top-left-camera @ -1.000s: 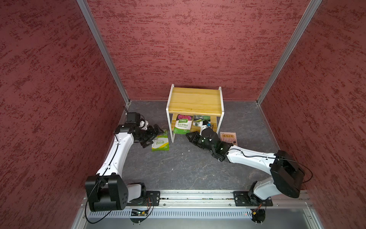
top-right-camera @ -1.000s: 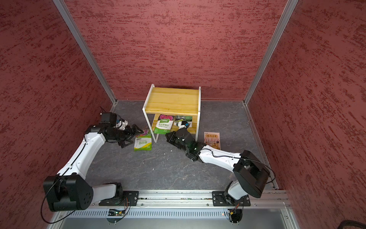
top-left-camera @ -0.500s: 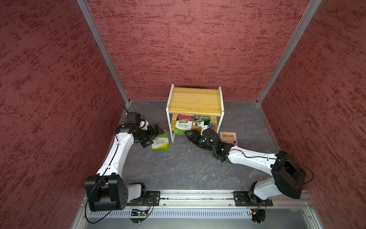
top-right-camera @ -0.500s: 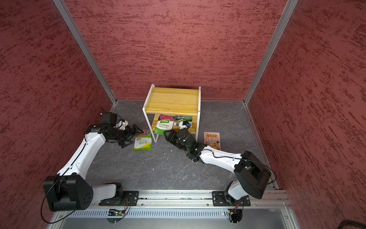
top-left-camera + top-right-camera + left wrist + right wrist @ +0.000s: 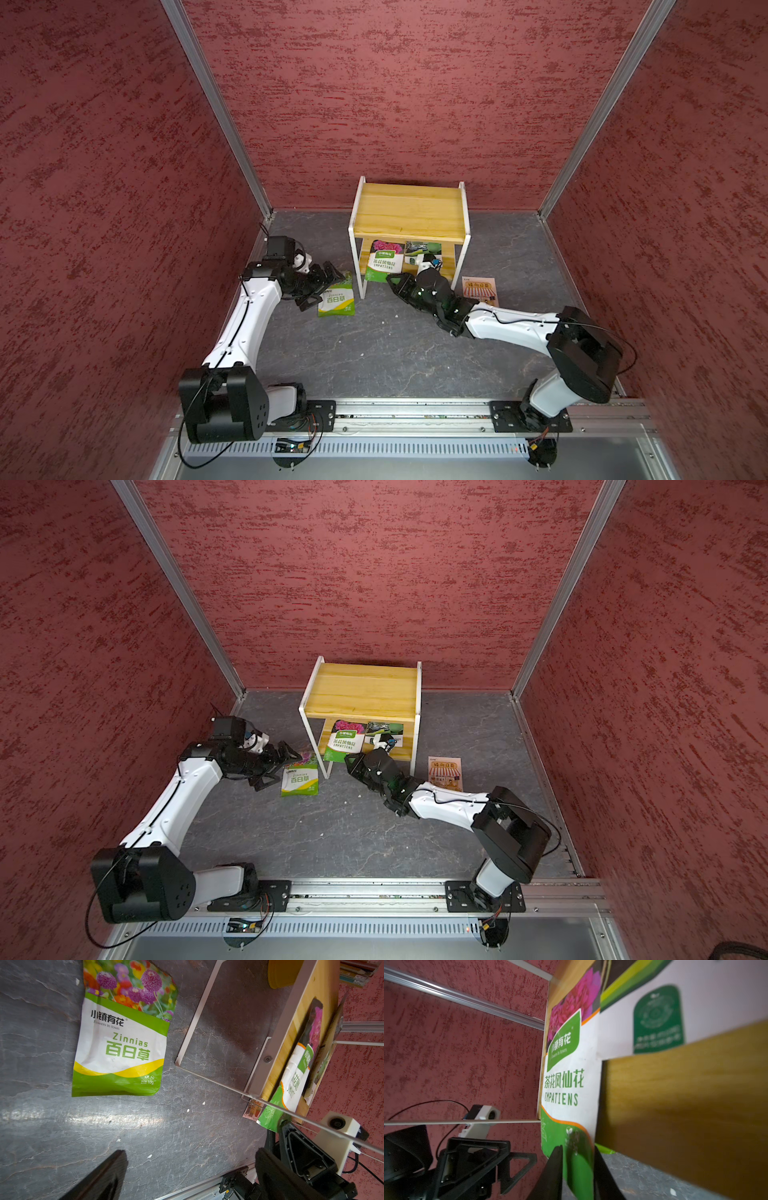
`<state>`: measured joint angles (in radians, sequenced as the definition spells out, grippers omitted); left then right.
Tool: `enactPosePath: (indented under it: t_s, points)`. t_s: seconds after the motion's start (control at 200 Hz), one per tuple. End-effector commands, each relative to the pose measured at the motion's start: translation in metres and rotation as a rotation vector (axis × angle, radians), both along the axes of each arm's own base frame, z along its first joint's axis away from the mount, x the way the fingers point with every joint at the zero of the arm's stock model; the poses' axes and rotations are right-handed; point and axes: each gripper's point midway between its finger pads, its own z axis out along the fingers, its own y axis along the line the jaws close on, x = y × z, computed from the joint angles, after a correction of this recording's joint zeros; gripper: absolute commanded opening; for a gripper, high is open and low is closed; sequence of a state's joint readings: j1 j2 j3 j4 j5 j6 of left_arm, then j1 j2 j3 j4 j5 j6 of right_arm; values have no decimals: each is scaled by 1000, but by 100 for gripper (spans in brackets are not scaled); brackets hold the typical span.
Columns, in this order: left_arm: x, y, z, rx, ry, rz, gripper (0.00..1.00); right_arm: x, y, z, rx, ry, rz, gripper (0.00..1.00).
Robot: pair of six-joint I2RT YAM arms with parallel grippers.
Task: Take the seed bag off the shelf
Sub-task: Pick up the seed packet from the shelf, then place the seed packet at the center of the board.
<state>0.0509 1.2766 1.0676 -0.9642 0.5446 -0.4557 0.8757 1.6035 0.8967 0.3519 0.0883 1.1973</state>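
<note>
Your left gripper [image 5: 324, 290] hangs spread wide beside the Zinnias bag [image 5: 336, 297] on the counter [image 5: 374, 353]. Your right gripper [image 5: 394, 282] straddles the overhanging edge of the seed bag [image 5: 385, 262]; you cannot tell whether it pinches. The bag lies on the lower board of the shelf [image 5: 409, 210].

Plenty of open floor [image 5: 374, 353] across the lower middle of both top views. The shelf [image 5: 409, 212] at centre is the tight bit: the top board [image 5: 415, 199] roofs the lower board [image 5: 449, 262], so the way in is from the front, between the thin white front legs [image 5: 357, 266]. That slot is mostly filled by the Impatiens bag [image 5: 384, 262] and a dark bag [image 5: 423, 249] side by side. The right gripper [image 5: 392, 282] sits at the mouth, closing around the Impatiens bag's bottom corner. Left of the shelf, the Zinnias bag [image 5: 336, 296] and the spread-jawed left gripper [image 5: 323, 290] take up floor; on the right an orange packet [image 5: 479, 289] lies flat.
</note>
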Motion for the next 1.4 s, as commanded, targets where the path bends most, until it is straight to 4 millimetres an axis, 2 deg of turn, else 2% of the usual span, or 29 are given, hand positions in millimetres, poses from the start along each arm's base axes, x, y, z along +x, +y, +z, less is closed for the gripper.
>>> enactPosePath:
  t_s: [0.0,0.12,0.446,0.486,0.511,0.626,0.736,0.842,0.957,1.117,1.137,1.147,1.172,1.338,1.398]
  points:
    - [0,-1,0,4,-20,-13,100,7,3,21,41,-47,-24,13]
    - [1,0,2,1,-23,-11,100,4,2,24,38,-54,-14,0]
    - [1,-1,4,-1,-31,-10,100,-12,-16,38,40,-73,2,0]
    - [1,-1,5,2,-31,-6,100,-17,-17,34,29,-56,10,0]
    - [0,0,6,3,-33,-5,100,-21,-20,45,47,-68,16,0]
    - [-2,2,7,15,-25,8,100,-44,-25,43,46,-42,45,0]
    - [-3,3,5,19,-20,14,100,-74,-24,27,41,6,69,0]
    - [-4,2,2,19,-11,15,100,-103,-16,0,11,69,100,0]
    - [-6,3,-1,26,-4,13,100,-126,-8,-31,-21,121,117,0]
    - [-11,3,-3,29,4,15,100,-137,-2,-71,-59,195,111,0]
    - [-12,3,-3,30,4,16,100,-139,-1,-72,-53,200,116,0]
    - [-12,3,-3,31,4,17,100,-139,0,-81,-70,213,115,0]
    - [-13,3,-3,32,4,17,100,-140,1,-88,-80,229,115,0]
    - [-16,4,-4,37,8,18,100,-149,10,-114,-101,306,134,0]
    - [-17,4,-4,38,8,18,100,-155,9,-118,-134,334,132,13]
